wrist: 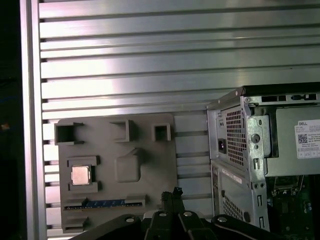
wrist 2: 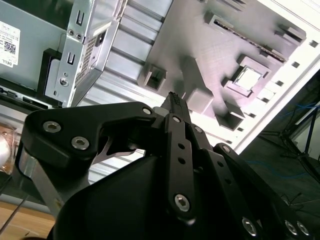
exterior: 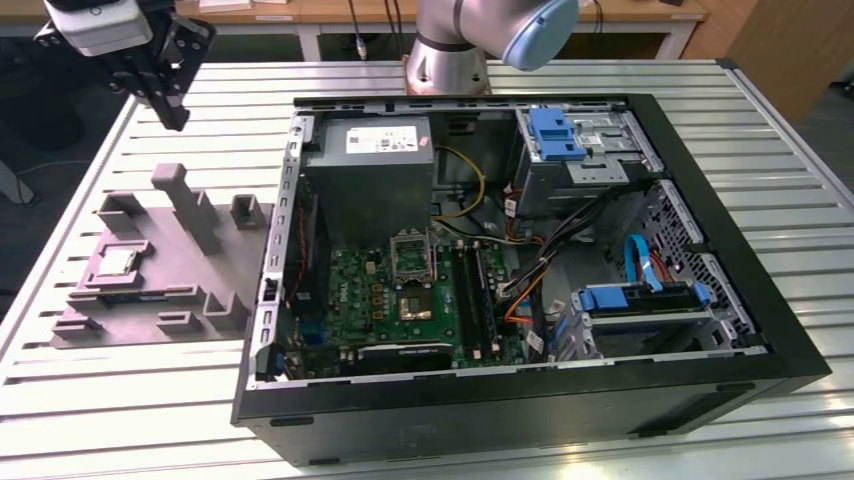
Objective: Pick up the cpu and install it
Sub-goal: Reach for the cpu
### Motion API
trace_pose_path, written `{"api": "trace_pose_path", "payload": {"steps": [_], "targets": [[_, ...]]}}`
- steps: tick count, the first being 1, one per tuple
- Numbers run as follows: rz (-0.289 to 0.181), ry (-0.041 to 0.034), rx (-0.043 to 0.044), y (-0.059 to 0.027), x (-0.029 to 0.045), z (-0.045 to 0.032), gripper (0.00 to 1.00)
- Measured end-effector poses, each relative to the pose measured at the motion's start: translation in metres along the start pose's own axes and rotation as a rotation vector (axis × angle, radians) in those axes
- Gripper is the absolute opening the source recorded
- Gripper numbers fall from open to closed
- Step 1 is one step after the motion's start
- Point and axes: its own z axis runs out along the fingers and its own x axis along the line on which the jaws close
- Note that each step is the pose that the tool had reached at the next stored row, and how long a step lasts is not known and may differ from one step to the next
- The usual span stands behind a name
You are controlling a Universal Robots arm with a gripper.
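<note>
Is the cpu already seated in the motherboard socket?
No, the cpu lies in its recess on the grey tray, outside the computer case.

- You will see the cpu (exterior: 118,262) as a small, thin square chip with a pale, silvery metal top.
- It lies flat, metal face up, seated in a square recess of the grey tray (wrist: 150,170).
- In the exterior view it sits near the tray's left edge, well apart from the open computer case (exterior: 534,400).
</note>
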Motion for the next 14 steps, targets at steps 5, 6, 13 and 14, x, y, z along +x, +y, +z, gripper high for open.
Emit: {"api": "trace_pose_path", "payload": {"steps": [5,6,13,14], "targets": [[0.000,0.0000,0.0000,-0.0002,0.0026,0.0000,0.11],[0.000,0.0000,0.0000,-0.0002,0.0032,0.0000,0.11],[0.000,0.0000,0.0000,-0.0006,0.0072,-0.0001,0.11],[0.000,0.0001,0.0000,-0.0006,0.0078,-0.0001,0.11]]}}
